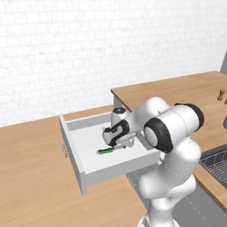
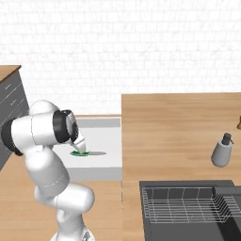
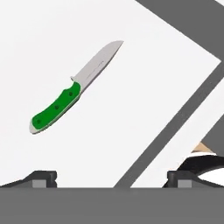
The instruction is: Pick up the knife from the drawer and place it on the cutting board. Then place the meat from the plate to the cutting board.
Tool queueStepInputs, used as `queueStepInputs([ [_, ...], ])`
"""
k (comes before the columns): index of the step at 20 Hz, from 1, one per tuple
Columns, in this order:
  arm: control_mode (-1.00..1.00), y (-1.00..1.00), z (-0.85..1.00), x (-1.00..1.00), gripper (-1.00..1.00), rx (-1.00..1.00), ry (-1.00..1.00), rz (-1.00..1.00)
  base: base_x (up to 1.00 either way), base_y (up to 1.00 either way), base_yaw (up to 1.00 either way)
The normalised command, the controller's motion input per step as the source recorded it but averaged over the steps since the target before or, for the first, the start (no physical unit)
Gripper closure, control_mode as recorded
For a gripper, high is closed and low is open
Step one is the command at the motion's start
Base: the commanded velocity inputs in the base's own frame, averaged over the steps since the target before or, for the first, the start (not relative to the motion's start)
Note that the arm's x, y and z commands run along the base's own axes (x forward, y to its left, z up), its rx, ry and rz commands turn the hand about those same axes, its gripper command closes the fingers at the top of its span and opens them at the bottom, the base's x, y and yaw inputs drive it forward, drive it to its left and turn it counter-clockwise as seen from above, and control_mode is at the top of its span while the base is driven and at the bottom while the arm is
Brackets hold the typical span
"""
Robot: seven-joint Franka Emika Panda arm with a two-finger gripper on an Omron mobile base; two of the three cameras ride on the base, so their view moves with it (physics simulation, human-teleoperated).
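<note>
The drawer [image 1: 91, 153] stands pulled out from under the counter, and its light-grey floor [image 3: 48, 39] is bare but for the knife. The knife [image 1: 105, 151] lies flat on that floor, with a green handle and a short silver blade [image 3: 98, 63]. My gripper [image 1: 116, 144] hangs open just above the knife, pointing down into the drawer [image 2: 106, 139]. In the hand view the knife [image 3: 72, 89] lies up and left of the gap between my fingertips [image 3: 43, 177], and nothing is between them. The green handle [image 2: 79, 153] peeks out under my hand [image 2: 81, 145]. The cutting board, plate and meat are out of view.
A wooden counter [image 2: 179, 122] runs to the right of the drawer. On it stands a grey soap dispenser [image 2: 221, 151], beside a dark sink with a wire rack [image 2: 188, 204]. Small brown shakers [image 1: 221, 94] stand at the counter's far end. Dark cabinets [image 2: 9, 96] are at the left.
</note>
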Motion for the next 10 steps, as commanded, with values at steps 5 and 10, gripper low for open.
queueStepInputs([
  [5, -1.00, 0.14, -0.40, 0.30, -1.00, 0.00, 0.00, -0.11, 0.00, 0.00, 0.00],
  [10, -1.00, 0.05, -0.27, 0.19, -1.00, 0.00, 0.01, -0.07, 0.00, 0.00, 0.00],
])
